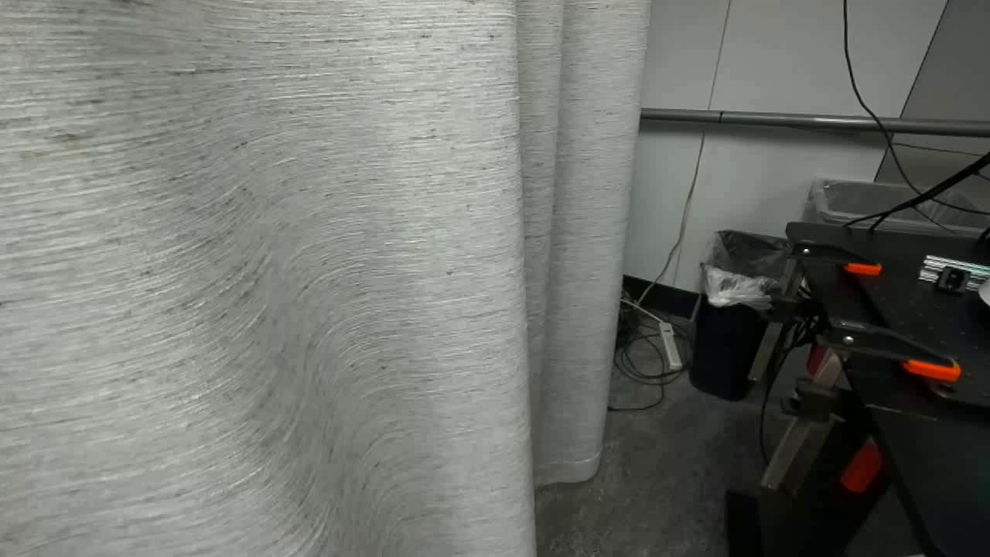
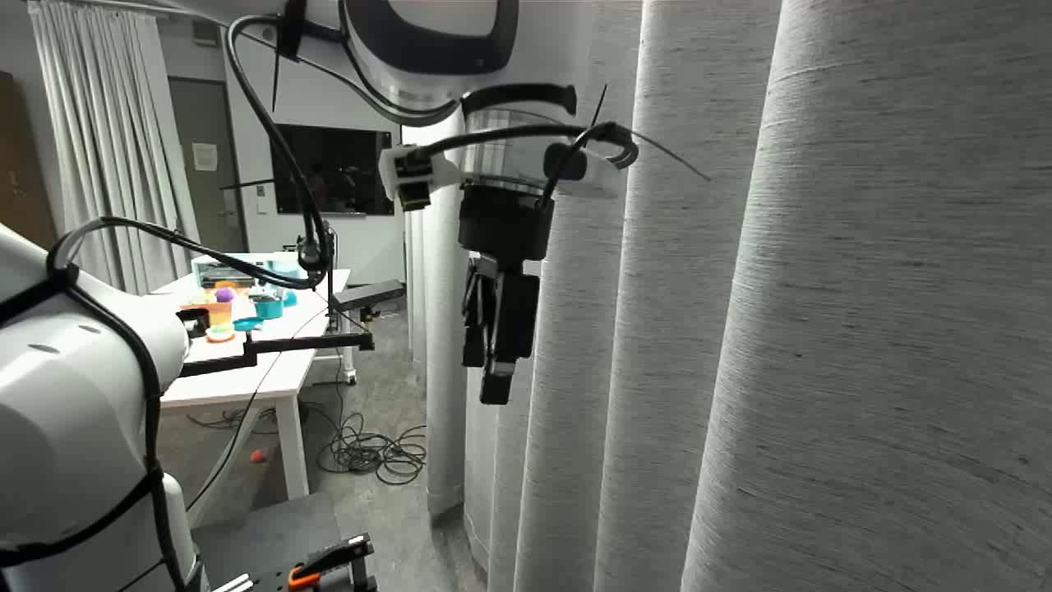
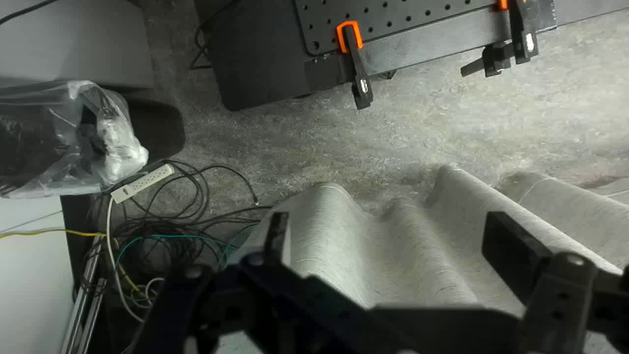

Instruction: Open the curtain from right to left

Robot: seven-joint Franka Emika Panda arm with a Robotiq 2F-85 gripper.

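The curtain [image 1: 309,232] is a very large light grey-white drape with fine horizontal streaks and long vertical folds. It fills the left and middle of an exterior view and the right half in an exterior view [image 2: 822,288]. My gripper [image 2: 493,374] points down beside the curtain's folds. In the wrist view my gripper [image 3: 391,241] has its fingers wide apart, with folds of the curtain [image 3: 339,231] showing between and below them. Nothing is pinched between the fingertips. Whether a finger touches the fabric I cannot tell. The gripper is hidden or out of view in an exterior view.
A black table [image 3: 265,64] with orange-tipped clamps [image 3: 356,59] stands near the curtain. A lined black bin [image 1: 727,340], a power strip [image 1: 670,346] and tangled cables [image 3: 167,246] lie past its edge. A white table [image 2: 263,378] with toys stands further back.
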